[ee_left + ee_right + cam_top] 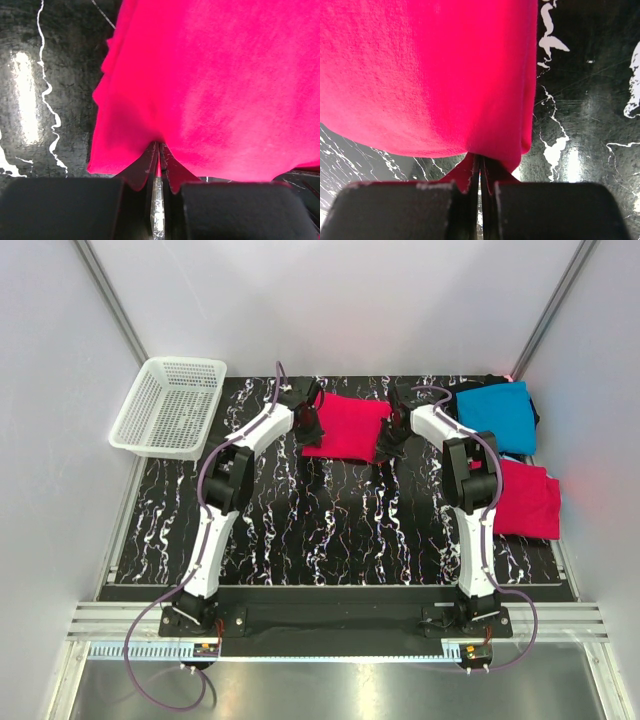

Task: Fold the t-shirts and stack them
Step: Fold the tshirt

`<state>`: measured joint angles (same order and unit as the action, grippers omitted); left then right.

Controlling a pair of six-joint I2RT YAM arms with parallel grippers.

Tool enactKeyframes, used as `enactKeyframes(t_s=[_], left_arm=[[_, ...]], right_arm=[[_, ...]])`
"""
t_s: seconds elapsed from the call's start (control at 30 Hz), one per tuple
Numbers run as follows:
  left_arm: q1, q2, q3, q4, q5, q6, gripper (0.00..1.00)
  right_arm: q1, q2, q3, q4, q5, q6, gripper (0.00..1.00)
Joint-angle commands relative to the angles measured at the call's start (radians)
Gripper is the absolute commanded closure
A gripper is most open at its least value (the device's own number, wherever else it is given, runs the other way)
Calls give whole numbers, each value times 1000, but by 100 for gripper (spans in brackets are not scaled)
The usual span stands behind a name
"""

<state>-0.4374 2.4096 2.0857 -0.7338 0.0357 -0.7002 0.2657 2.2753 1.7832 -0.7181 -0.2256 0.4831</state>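
Marble-patterned black tabletop (pixel 330 530) with white veins fills the floor of a booth of plain pale walls (pixel 40 440), with slanted metal posts (pixel 110 300) at the far corners. A silver rail (pixel 330 625) runs along the near edge, where both arms are bolted. A white mesh basket (pixel 170 405) sits at the far left, hanging partly over the table's left edge.

The red shirt (pixel 345 425) lies far of centre, between the two arms. It is folded into a compact, roughly rectangular pad whose long axis runs left to right. The pad is turned slightly, with its right end a little nearer than its left. Neither collar nor sleeves show, so which way it points cannot be told.

The left gripper (pixel 312 425) is at the pad's left edge. In the left wrist view its fingers (pixel 172 170) stand almost together, with the cloth's edge pinched between them. The right gripper (pixel 388 445) is at the right edge. In the right wrist view its jaws are closed tight on a rounded fold of the same cloth.

At far right lies a blue shirt (pixel 495 410), folded, with dark cloth (pixel 484 381) showing along its far edge. This may be a black shirt, but it is hard to make out. Just near of the blue one a second red shirt (pixel 525 500) lies folded by the table's right edge, partly behind the right arm.
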Motion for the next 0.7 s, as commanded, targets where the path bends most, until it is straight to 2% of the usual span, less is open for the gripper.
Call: enactKeyframes(t_s=[0.0,0.33,0.43,0.5,0.53,0.67], left_arm=[[2,-50,-3,-21,-57,8,90],[3,-118,-32,-76,-135,-5,90],[2,-151,-36,-70,-115,10,89],[0,-176,-38,-49,-97,24,83],[-1,-199,-39,-41,-99,34,75],[-4,-236,-32,-19,-97,50,61]], right_arm=[[4,39,-27,-61,63,6,100],[4,-101,21,-61,97,-9,100],[6,-125,51,-60,78,-37,89],[4,-138,70,-55,72,-46,80],[6,-154,73,-49,68,-52,77],[4,-186,91,-24,63,-52,74]])
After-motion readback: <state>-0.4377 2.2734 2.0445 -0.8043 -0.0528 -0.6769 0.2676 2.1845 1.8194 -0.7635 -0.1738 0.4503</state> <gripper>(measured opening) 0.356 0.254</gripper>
